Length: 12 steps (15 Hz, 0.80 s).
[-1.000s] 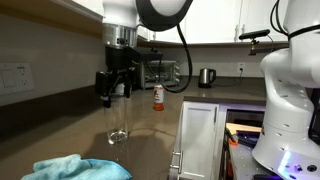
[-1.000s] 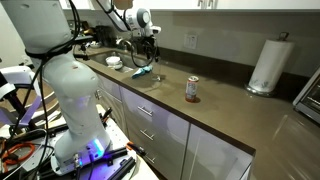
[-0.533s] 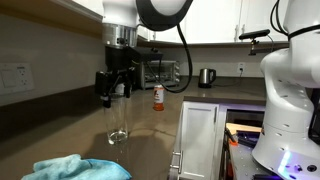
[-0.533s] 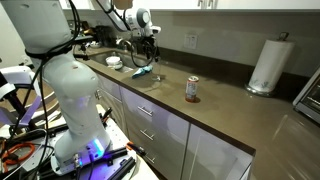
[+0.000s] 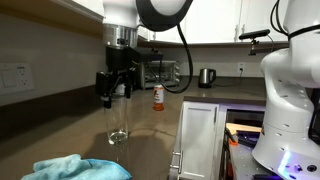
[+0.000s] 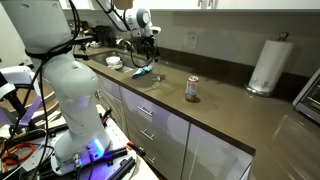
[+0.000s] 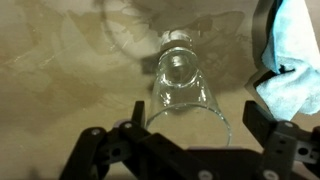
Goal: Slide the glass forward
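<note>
The tall clear glass (image 5: 117, 121) stands upright on the brown counter (image 5: 150, 135). In the wrist view I look down into the glass (image 7: 184, 84); its rim lies between my two dark fingers, with gaps on both sides. My gripper (image 5: 116, 92) hangs open just above the glass, touching nothing; it also shows in the wrist view (image 7: 192, 122) and in an exterior view (image 6: 147, 47). The glass is too faint to make out in that last view.
A blue cloth (image 5: 78, 168) lies close beside the glass, also in the wrist view (image 7: 296, 60). A small orange can with white label (image 5: 157, 97) stands farther along the counter. Kettle (image 5: 206, 77), toaster oven (image 5: 165, 72) and paper towel roll (image 6: 266, 65) line the back.
</note>
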Each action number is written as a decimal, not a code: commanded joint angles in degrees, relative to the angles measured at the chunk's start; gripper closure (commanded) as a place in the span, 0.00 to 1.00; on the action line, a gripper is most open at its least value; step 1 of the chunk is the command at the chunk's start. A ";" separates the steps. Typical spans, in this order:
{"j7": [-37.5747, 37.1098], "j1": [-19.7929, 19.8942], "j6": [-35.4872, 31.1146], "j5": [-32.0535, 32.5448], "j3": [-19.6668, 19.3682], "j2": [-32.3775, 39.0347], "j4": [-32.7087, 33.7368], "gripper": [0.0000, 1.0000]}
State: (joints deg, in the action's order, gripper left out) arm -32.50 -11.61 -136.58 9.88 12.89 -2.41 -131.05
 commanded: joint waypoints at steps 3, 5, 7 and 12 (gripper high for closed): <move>-0.28 0.04 1.29 -2.14 -0.02 -1.84 -1.28 0.00; -0.36 0.06 1.21 -2.16 -0.05 -1.99 -1.54 0.00; -0.54 0.05 1.18 -2.18 -0.01 -2.30 -1.96 0.00; -0.72 0.09 1.35 -2.15 0.12 -3.07 -2.57 0.00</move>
State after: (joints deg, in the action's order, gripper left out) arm -32.55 -11.59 -136.51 9.05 12.74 -3.28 -132.28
